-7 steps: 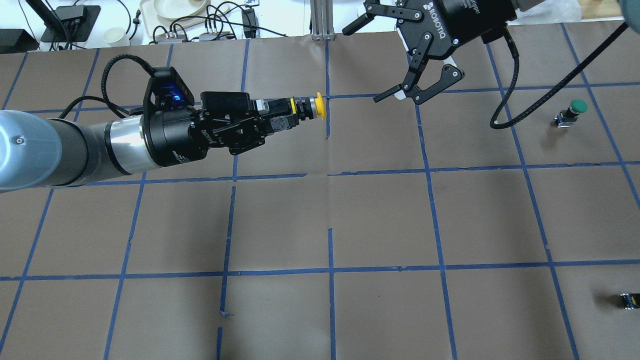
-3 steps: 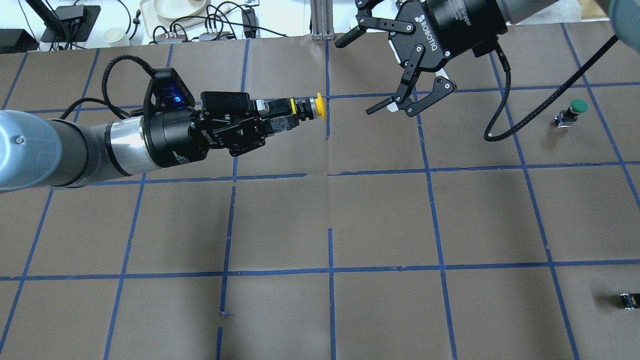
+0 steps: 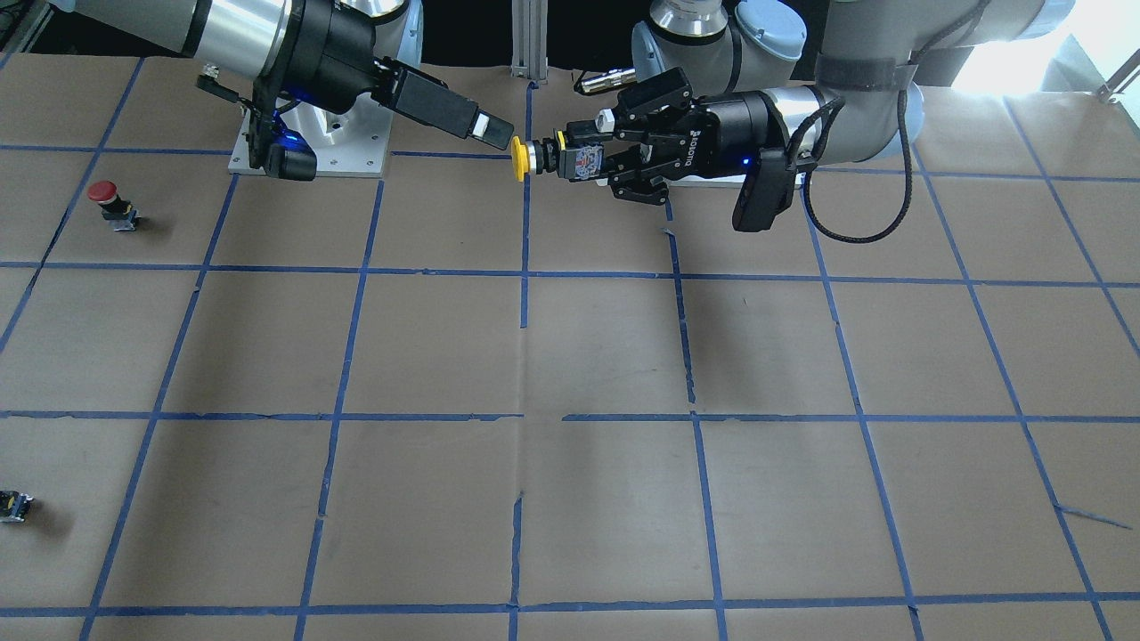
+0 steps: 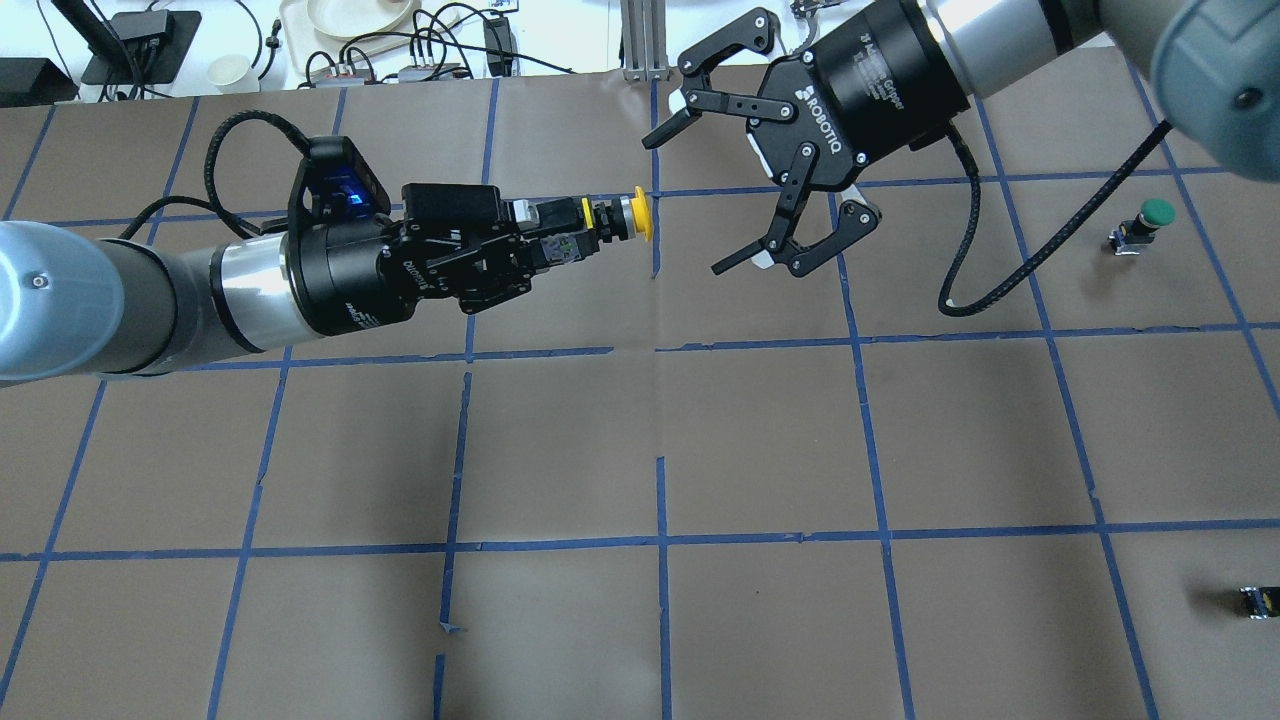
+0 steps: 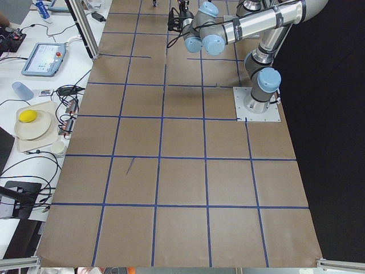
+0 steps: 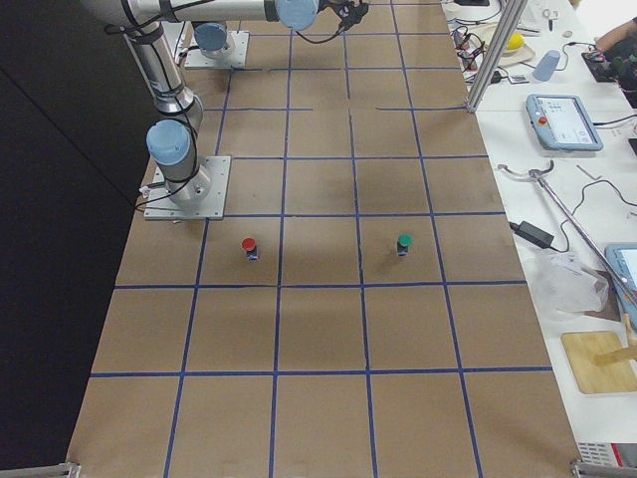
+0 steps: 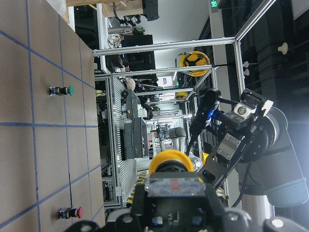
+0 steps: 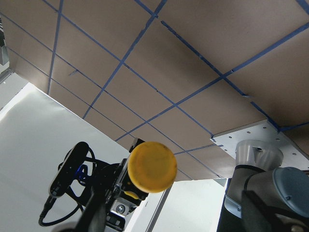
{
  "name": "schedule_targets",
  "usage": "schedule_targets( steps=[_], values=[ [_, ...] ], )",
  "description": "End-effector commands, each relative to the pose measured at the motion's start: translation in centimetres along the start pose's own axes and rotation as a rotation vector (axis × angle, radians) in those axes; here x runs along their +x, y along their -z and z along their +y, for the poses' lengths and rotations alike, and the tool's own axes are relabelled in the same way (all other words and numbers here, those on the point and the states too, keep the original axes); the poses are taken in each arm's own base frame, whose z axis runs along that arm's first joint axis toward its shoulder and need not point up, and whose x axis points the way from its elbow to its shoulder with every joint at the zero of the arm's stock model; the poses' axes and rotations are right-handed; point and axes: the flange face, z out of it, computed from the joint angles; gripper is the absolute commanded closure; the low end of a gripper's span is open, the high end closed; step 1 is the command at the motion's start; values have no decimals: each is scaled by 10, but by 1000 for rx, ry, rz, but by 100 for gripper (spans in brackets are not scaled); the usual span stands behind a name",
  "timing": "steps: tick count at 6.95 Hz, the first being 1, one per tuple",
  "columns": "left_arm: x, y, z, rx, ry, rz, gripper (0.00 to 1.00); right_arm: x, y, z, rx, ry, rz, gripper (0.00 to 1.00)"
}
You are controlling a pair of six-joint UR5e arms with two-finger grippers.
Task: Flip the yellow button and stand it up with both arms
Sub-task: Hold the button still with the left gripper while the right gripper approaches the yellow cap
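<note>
- Button first: the yellow button (image 4: 643,212) is up in the air above the bench (image 4: 760,430). The left claw (image 4: 572,232) is pressed together on its dark body.
- Its long axis lies level, with the cap pointing away from the left claw and toward the right claw (image 4: 690,200).
- The right claw is spread wide and holds nothing. It hangs just beyond the cap, apart from it, with its opening turned toward the cap.
- A hand-over looks like the step in hand. The right claw would need to come in along that axis and close near the cap.
- A green button (image 4: 1150,220) and a red button (image 3: 107,201) stand on the bench, well apart from both claws.
- In view are cups and a plate (image 5: 41,132) beside the bench, with a yellow lump (image 5: 27,116) on the plate.
</note>
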Motion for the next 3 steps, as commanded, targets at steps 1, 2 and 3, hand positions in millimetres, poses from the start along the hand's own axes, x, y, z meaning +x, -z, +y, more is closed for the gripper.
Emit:
schedule_targets(
  steps=[1, 2, 3],
  values=[
    [1, -1, 1, -3, -2, 0, 97, 4, -8, -6, -14, 18, 15, 10],
    [1, -1, 1, -3, -4, 0, 97, 2, -12, -12, -25, 9, 14, 10],
    [1, -1, 1, -3, -5, 0, 97, 2, -14, -14, -29, 6, 16, 10]
  ],
)
